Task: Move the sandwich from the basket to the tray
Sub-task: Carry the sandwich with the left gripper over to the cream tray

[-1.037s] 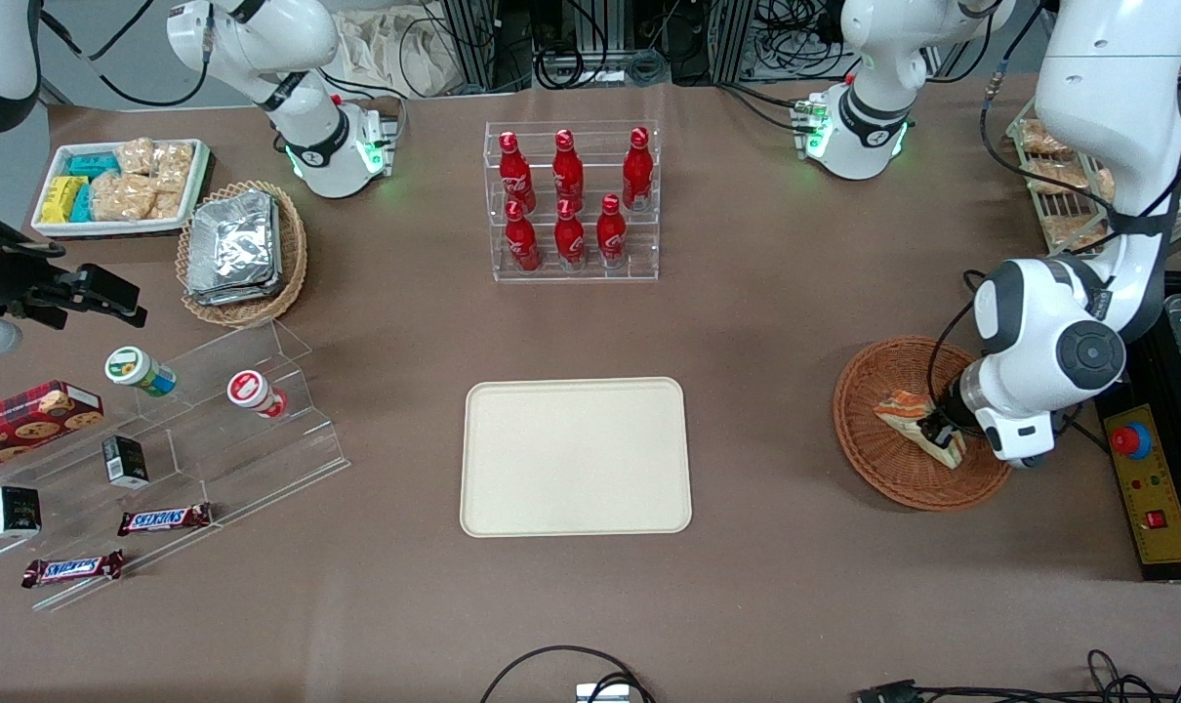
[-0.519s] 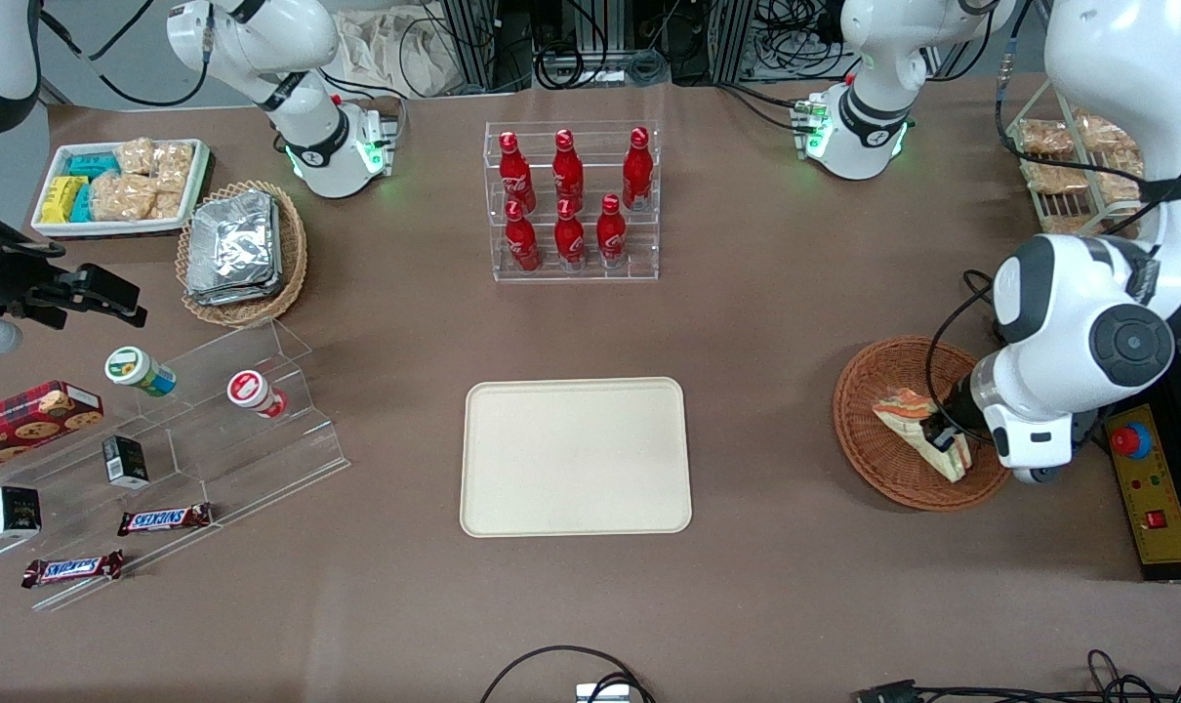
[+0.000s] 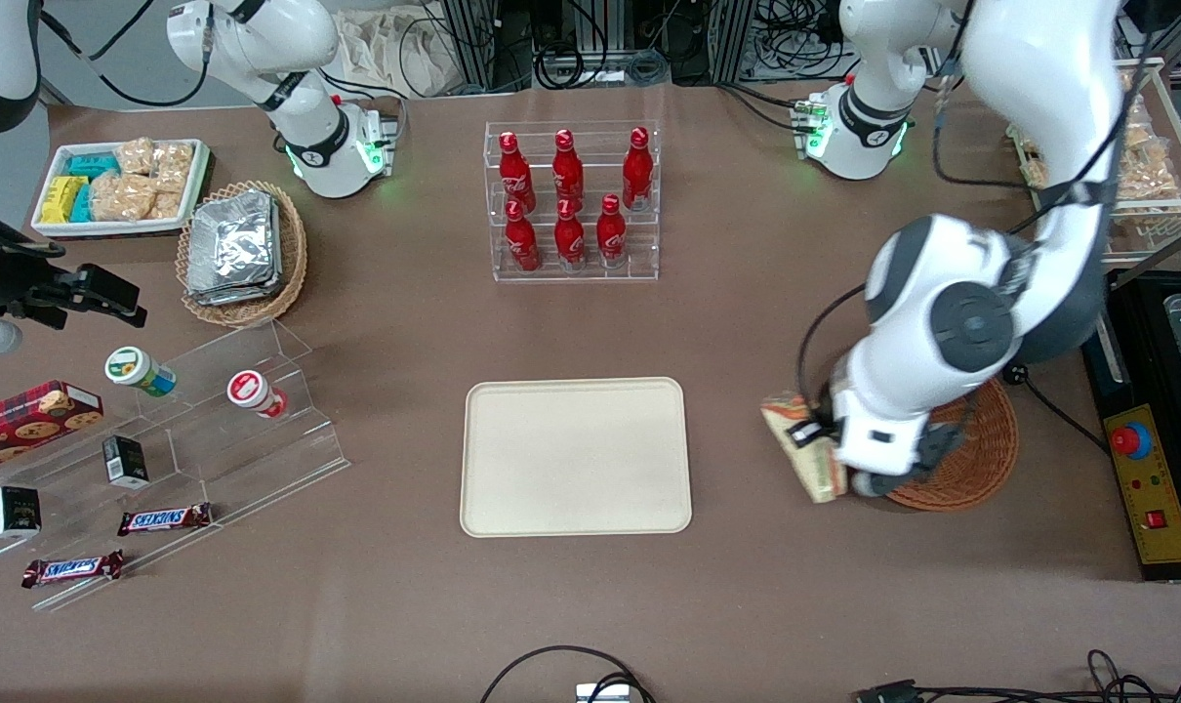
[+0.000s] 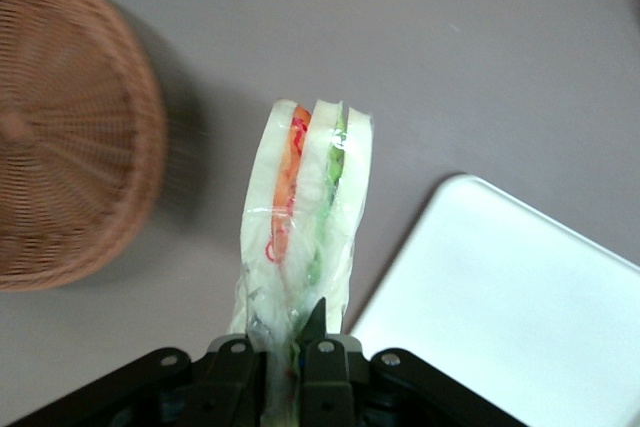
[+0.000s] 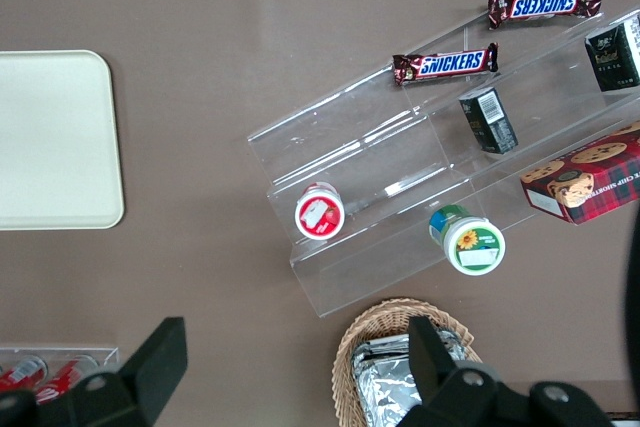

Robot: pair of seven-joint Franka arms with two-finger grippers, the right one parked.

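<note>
Front view: the tool (image 3: 813, 436) was clamped on the sandwich (image 3: 803, 457), held above the surface (image 3: 747, 322) between the basket (image 3: 976, 459) and the tray (image 3: 576, 456). Half a second earlier it hung over the basket; it had since cleared the rim toward the tray.

Left wrist view: the tool (image 4: 280, 355) pinched the sandwich (image 4: 305, 212) edge; basket (image 4: 70, 137) to one side, tray (image 4: 510, 307) corner just beside the sandwich.
</note>
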